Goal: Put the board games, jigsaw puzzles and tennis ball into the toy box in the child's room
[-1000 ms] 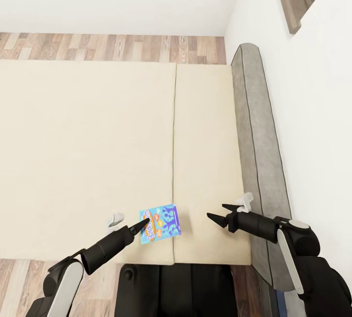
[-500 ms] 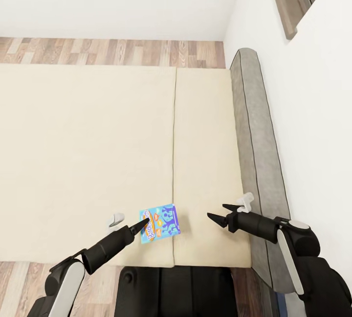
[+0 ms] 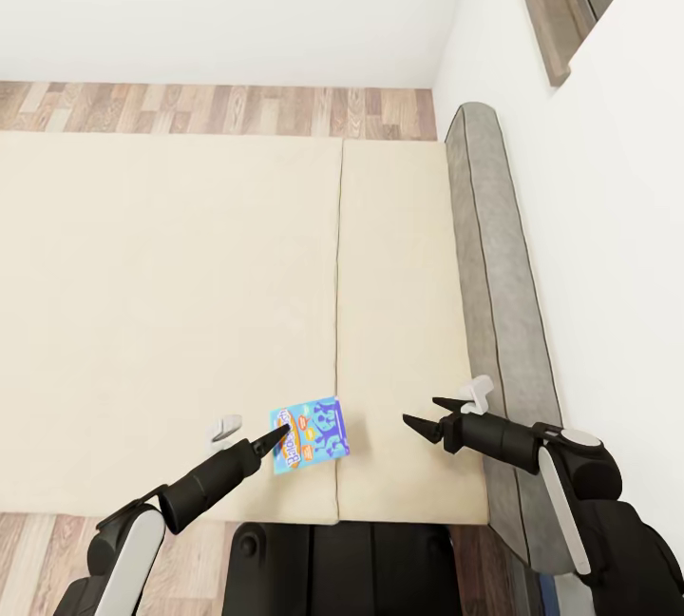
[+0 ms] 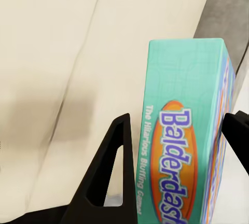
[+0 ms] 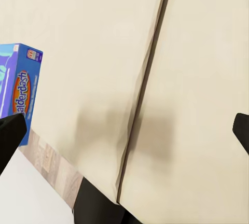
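Small blue board game (image 3: 311, 433): held in the left claw (image 3: 281, 433), fingers (image 4: 106, 169) clamped on either side, lifted above the near edge of the bed (image 3: 171, 293) beside the mattress seam. Right claw (image 3: 426, 416): jaws spread, empty, over the beige mattress near the grey headboard (image 3: 494, 255).

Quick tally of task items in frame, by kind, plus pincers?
Small blue "Balderdash" board game box: 1
Beige-mattress bed with grey headboard: 1
Black pincers: 2, left pincer around the box, right pincer open above the mattress
Total: 4
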Controlling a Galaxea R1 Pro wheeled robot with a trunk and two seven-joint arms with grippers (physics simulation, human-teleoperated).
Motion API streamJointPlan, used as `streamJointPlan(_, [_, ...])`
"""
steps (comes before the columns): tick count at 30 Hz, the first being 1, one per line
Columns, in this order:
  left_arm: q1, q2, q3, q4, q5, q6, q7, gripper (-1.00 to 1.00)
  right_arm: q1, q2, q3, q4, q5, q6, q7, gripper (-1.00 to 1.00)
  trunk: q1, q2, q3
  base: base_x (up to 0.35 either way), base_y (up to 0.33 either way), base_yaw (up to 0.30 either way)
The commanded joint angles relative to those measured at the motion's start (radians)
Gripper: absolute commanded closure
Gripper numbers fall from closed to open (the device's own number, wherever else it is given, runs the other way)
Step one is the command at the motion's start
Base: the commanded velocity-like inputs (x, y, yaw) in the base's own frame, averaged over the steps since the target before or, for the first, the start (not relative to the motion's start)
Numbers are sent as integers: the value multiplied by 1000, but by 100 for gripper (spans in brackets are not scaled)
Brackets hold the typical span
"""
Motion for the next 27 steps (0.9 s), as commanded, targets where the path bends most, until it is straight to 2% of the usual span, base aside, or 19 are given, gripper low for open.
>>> streamJointPlan(1, [0, -1, 3, 0, 2, 5, -3, 100, 0, 0, -1, -1, 1, 7, 4, -100, 1, -1, 0, 0, 0, 0])
streamJointPlan(27, [3, -1, 2, 0, 14, -38, -4, 100, 0, 0, -2, 0, 0, 6, 3, -100, 1, -1, 34, 0, 0, 0])
